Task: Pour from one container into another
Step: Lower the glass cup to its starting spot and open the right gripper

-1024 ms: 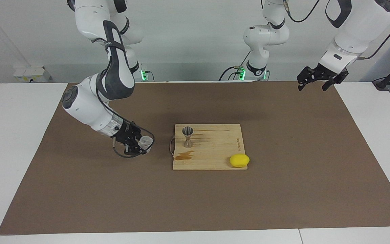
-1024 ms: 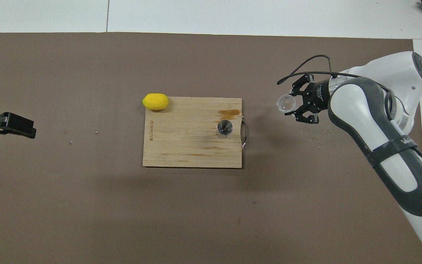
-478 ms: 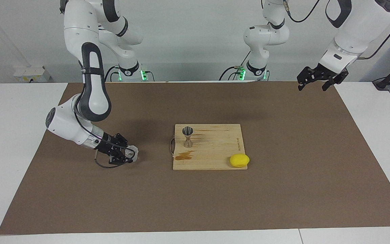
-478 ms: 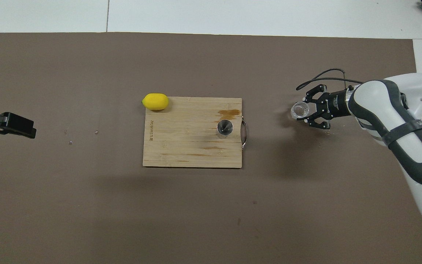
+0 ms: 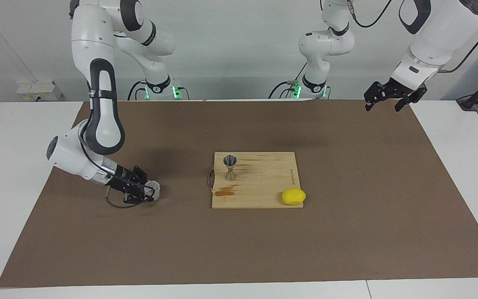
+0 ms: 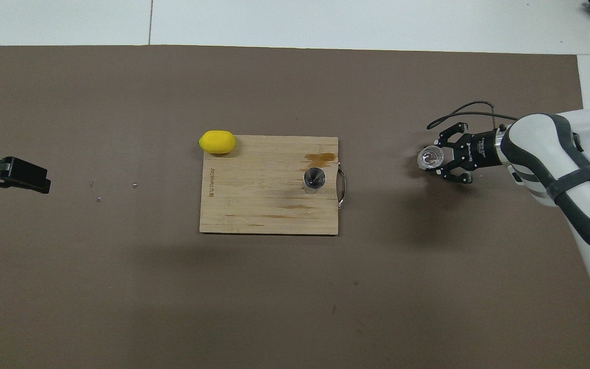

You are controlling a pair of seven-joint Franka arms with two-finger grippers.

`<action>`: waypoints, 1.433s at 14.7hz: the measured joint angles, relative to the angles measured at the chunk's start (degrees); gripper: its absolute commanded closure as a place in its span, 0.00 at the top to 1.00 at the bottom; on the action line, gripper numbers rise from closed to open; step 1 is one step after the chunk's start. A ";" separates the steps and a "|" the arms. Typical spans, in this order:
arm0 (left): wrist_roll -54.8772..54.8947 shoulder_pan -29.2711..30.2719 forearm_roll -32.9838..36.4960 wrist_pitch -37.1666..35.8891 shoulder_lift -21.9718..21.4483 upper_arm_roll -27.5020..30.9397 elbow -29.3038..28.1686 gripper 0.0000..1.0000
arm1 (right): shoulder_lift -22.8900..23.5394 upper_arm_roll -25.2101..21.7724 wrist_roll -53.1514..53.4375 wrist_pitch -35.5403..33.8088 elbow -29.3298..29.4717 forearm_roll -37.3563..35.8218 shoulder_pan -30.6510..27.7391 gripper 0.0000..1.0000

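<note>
Across the brown mat [image 5: 347,232] we see a wooden cutting board [image 5: 264,191] at the middle, a yellow lemon [image 5: 293,196] at its corner farther from the robots. Our right gripper [image 5: 149,193] is down low toward the right arm's end of the table, clenched on the clear glass cup [image 5: 154,189], well apart from the board. Our left gripper [image 5: 382,104] waits raised over the mat's edge at the left arm's end, jaws released. On the board stands the metal jigger [image 5: 230,167], upright near the handle.
</note>
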 measured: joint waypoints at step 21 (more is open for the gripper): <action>-3.03 -0.06 0.00 4.63 0.00 -0.35 0.02 1.00 | -13.27 0.46 -17.74 -4.95 -6.11 -29.51 6.26 1.00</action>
